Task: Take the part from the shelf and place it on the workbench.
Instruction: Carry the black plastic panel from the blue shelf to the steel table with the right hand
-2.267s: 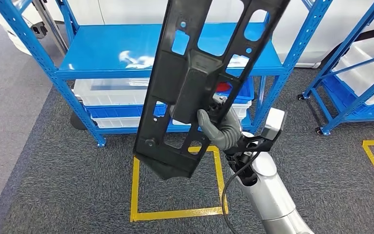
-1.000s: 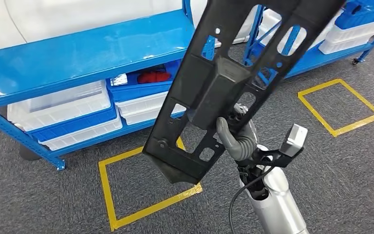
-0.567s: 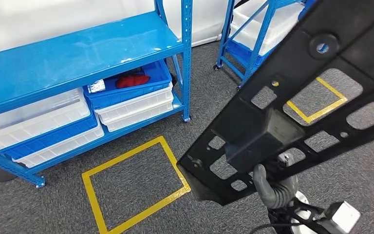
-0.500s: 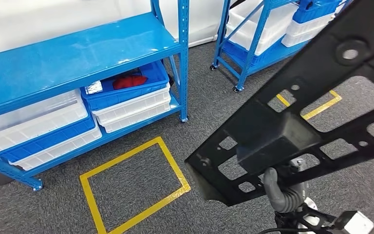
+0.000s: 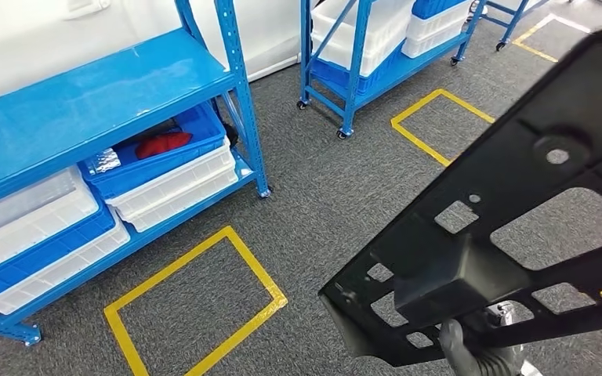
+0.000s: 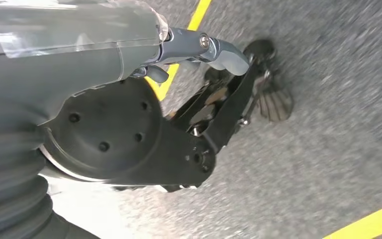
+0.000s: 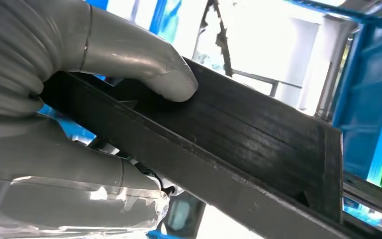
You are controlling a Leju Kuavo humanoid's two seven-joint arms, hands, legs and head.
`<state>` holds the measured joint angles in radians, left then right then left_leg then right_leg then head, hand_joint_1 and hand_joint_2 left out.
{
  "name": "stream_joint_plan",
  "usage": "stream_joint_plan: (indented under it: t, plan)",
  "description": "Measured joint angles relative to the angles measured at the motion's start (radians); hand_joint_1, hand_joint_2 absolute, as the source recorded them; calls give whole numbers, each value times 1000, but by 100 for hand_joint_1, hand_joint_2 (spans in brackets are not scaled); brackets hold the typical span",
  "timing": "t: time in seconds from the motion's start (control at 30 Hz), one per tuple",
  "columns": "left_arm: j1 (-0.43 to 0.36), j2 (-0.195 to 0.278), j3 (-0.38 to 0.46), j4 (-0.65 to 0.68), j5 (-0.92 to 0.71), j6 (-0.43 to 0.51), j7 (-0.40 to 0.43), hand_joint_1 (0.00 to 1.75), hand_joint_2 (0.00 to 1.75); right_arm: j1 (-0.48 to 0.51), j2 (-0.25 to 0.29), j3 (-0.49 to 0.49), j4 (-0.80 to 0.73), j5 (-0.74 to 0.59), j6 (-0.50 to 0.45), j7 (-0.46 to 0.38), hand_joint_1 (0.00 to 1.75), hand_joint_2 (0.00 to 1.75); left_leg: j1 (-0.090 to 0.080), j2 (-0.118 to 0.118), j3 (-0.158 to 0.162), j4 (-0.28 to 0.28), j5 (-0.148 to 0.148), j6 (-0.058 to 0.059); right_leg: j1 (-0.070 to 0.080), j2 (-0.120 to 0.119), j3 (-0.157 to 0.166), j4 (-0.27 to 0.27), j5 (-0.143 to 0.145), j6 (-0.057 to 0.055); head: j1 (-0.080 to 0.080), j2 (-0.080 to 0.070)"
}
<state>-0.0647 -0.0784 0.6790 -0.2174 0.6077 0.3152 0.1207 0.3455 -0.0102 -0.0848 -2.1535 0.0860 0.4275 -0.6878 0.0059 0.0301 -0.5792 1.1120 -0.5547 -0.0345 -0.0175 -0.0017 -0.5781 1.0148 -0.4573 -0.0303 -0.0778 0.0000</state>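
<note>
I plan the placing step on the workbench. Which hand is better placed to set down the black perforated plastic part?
The right hand: it already grips the black perforated plastic part, thumb pressed on its edge. The left hand hangs low over the grey carpet, holding nothing.

- The part (image 5: 509,235) looks like matt black plastic, finely ridged in the right wrist view.
- The shelf (image 5: 86,102) is glossy blue painted metal.
- The floor (image 5: 337,196) is rough grey carpet.
- The right robot hand (image 7: 79,99) looks smooth grey.
</note>
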Motion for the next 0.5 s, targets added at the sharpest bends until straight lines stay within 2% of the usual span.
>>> stream_joint_plan:
  t: [0.03,0.07,0.1,0.13,0.17,0.2,0.23,0.27,0.3,0.33,0.37,0.4,0.43,0.5]
  plan:
    - [3,1,0,0,1,-7,8,0,175,5,-6,9,-11,33,-37,0,175,175,0,-12,-30,73,-38,-1,2,8,-2,0,1,-3,0,0]
    - [6,2,0,0,1,-12,12,0,175,14,-15,20,-20,66,-85,0,175,175,0,-18,-57,136,-64,0,4,17,-3,1,2,-5,0,0]
    - [9,3,0,0,2,-16,15,0,175,25,-28,34,-26,98,-143,0,175,175,0,-20,-72,173,-72,1,6,27,-4,1,3,-6,0,0]
    - [12,5,0,0,2,-20,15,0,175,38,-45,50,-29,127,-200,0,175,175,-1,-21,-68,170,-59,4,7,37,-4,2,3,-6,0,0]
    - [13,7,0,0,2,-21,13,0,175,51,-60,66,-31,149,-247,0,175,175,-1,-25,-45,126,-29,9,9,48,-4,3,4,-6,0,0]
    - [14,8,0,0,2,-20,10,0,175,62,-75,82,-31,167,-287,0,175,175,-2,-37,-11,58,8,15,10,58,-3,4,4,-6,0,0]
    - [15,12,0,0,2,-17,5,0,175,71,-88,97,-30,180,-321,0,175,175,-2,-62,22,-13,37,24,11,68,-4,7,4,-4,0,0]
    - [16,14,0,0,2,-14,-2,0,175,77,-101,111,-30,189,-348,0,175,175,-2,-84,47,-69,55,29,11,79,-7,9,5,-1,0,0]
    - [17,16,0,0,2,-11,-9,0,175,81,-113,125,-30,196,-370,0,175,175,-4,-101,60,-103,63,33,9,89,-11,10,7,5,0,0]
    - [18,18,0,0,2,-10,-16,0,175,84,-123,137,-29,202,-386,0,175,175,-6,-108,64,-116,62,35,6,100,-16,11,10,12,0,0]
    - [17,18,0,0,2,-9,-21,0,175,87,-131,145,-29,210,-398,0,175,175,-8,-98,66,-121,64,36,2,112,-19,9,14,19,0,0]
    - [16,19,0,0,2,-8,-25,0,175,92,-136,151,-28,220,-405,0,175,175,-7,-87,69,-127,69,39,1,114,-21,9,16,25,0,0]
    - [15,19,-1,0,2,-9,-28,0,175,95,-139,154,-28,230,-410,0,175,175,-4,-75,73,-133,74,44,3,101,-25,17,10,30,0,0]
    - [15,19,-1,0,2,-9,-37,0,175,95,-144,162,-25,248,-414,0,175,175,0,-51,77,-145,82,50,6,50,-58,86,-37,37,0,0]
